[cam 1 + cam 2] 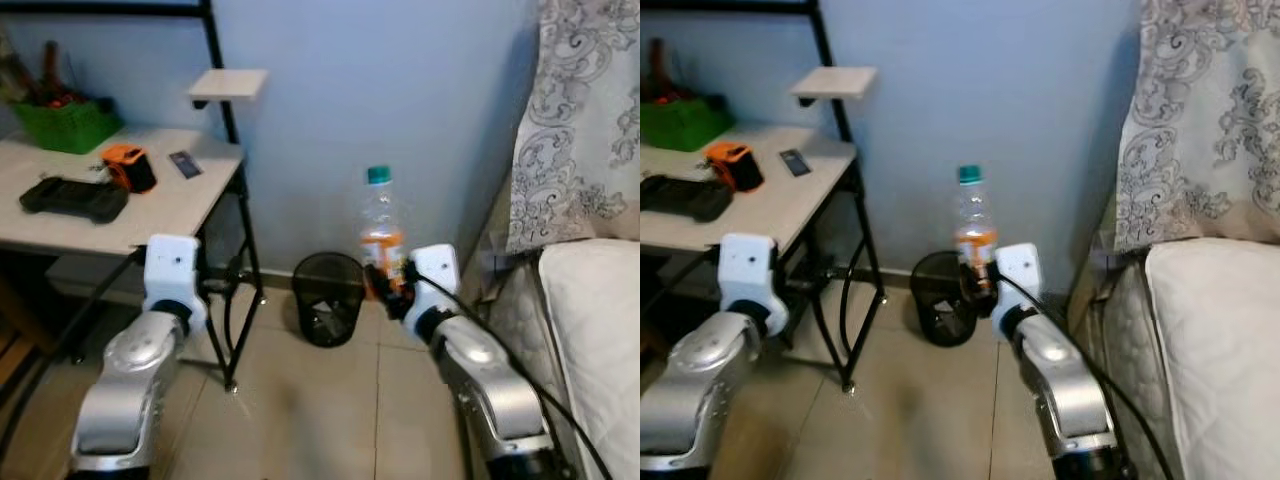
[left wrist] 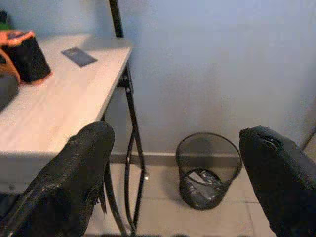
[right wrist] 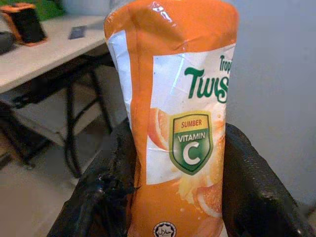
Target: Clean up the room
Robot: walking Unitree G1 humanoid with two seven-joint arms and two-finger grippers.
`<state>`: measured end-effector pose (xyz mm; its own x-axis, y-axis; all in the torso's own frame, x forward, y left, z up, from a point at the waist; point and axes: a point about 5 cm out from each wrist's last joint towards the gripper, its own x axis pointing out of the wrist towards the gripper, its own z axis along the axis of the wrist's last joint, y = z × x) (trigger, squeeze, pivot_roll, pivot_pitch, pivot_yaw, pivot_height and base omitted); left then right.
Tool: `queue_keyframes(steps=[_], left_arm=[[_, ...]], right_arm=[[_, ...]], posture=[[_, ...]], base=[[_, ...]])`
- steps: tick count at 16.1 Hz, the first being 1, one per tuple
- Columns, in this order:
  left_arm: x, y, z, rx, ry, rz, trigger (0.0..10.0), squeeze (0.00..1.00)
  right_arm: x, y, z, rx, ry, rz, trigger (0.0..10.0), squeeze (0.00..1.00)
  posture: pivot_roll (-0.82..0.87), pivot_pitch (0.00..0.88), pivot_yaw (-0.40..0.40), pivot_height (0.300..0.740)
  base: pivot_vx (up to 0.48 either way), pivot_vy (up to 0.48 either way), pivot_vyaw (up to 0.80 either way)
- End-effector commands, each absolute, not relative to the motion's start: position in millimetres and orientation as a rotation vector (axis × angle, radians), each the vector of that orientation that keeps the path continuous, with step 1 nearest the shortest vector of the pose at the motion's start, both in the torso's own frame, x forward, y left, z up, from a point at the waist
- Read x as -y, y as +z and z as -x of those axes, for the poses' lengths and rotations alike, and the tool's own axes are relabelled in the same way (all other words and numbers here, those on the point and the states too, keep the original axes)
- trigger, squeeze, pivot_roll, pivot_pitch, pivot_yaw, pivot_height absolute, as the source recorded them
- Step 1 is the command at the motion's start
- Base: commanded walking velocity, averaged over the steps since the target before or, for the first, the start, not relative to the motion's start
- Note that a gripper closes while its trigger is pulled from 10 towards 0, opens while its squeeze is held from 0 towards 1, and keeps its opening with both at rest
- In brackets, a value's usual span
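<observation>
Two silver arms fill the lower part of the head views, and the right gripper (image 1: 385,285), just right of centre, has its black fingers (image 3: 256,177) pinching a clear plastic bottle with an orange label and a green cap (image 1: 381,235), held upright above the floor. The left gripper (image 1: 222,278), at lower left beside the table leg, carries nothing; its two fingers (image 2: 74,182) stand spread wide apart. Just beyond and below the bottle, toward the frame's centre, a round black wire-mesh wastebasket (image 1: 328,298) sits on the tiled floor (image 1: 320,400) against the blue wall, with some scraps already lying in its bottom. At right a white mattress (image 1: 600,330) and a patterned grey curtain (image 1: 580,120) run along the edge. Farther off, at upper left, the pale wooden table (image 1: 150,215) carries a black handheld console (image 1: 73,198), a small orange and black device (image 1: 128,165), a dark card (image 1: 185,163) and a green basket (image 1: 65,125). The bottle probably belongs in the basket, but it stands right of and above the rim; letting go from here would likely send it onto the tiles or off the rim, tipping the light mesh over. The grip sits low on a tall bottle, so a quick swing could tilt it between the fingers.
</observation>
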<state>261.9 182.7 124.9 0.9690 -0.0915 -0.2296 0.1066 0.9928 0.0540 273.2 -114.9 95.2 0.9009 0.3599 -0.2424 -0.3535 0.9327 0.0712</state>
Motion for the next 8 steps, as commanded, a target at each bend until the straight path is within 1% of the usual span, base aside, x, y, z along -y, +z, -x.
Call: queue_keyframes(steps=[1,8], left_arm=[[-173.1,128.8,-263.5,-0.207,-0.136,-0.068,10.0,0.00],[-172.7,129.3,-265.4,-0.203,-0.144,-0.079,10.0,0.00]], right_arm=[[126.0,98.5,-275.4,-0.241,0.330,-0.013,10.0,0.00],[123.7,97.5,-275.7,-0.241,0.335,-0.018,10.0,0.00]], posture=[[0.01,0.000,0.045,0.740],[0.02,0.000,0.042,0.740]], base=[[0.356,0.000,0.00],[0.356,0.000,0.00]])
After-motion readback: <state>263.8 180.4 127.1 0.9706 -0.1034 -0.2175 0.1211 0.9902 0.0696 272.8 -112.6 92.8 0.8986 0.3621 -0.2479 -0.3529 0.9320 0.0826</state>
